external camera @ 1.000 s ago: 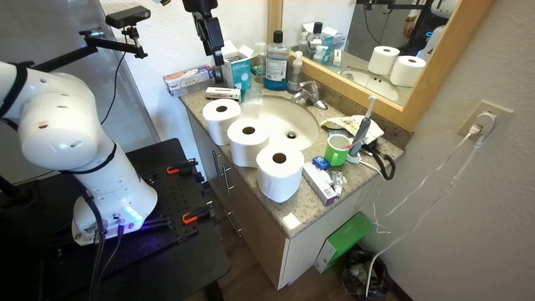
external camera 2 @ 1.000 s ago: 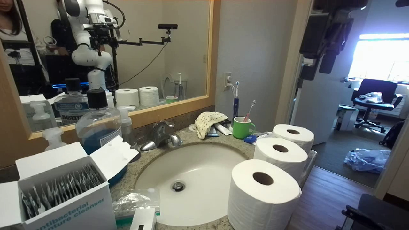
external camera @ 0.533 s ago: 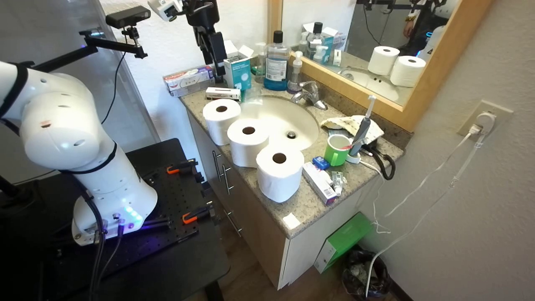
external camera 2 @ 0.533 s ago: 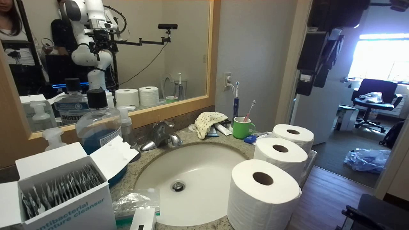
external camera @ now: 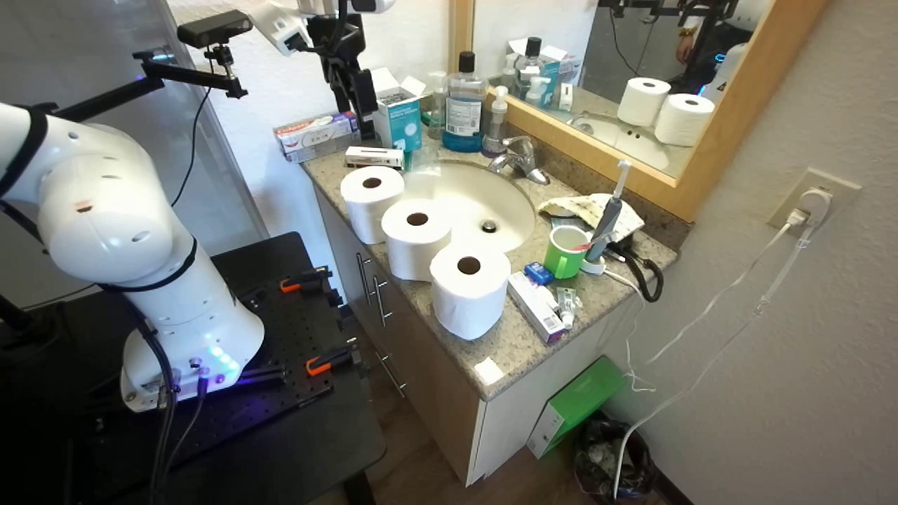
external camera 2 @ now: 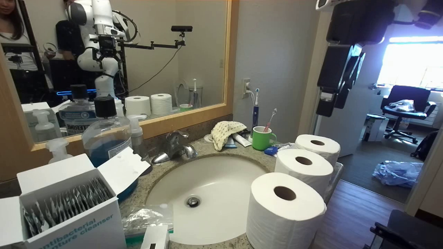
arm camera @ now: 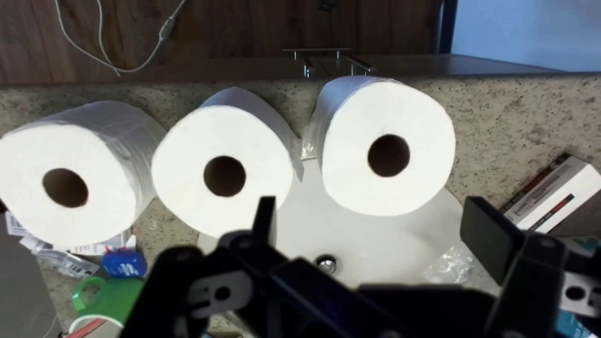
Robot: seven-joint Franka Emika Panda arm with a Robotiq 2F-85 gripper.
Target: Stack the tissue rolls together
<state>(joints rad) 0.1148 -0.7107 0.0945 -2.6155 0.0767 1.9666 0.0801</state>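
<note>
While our gripper gapes empty, the rolls stand from ten to one o'clock round the wrist view's drain. We judge them light and squashy, best squeezed gently mid-side.

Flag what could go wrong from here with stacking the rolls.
Crowding: in the wrist view, the left roll, middle roll and right roll stand close together, so the open jaws might knock one while going for another.
Tipping: the middle roll stands between the sink and the front edge of the counter; a bump could send it either way.
</note>
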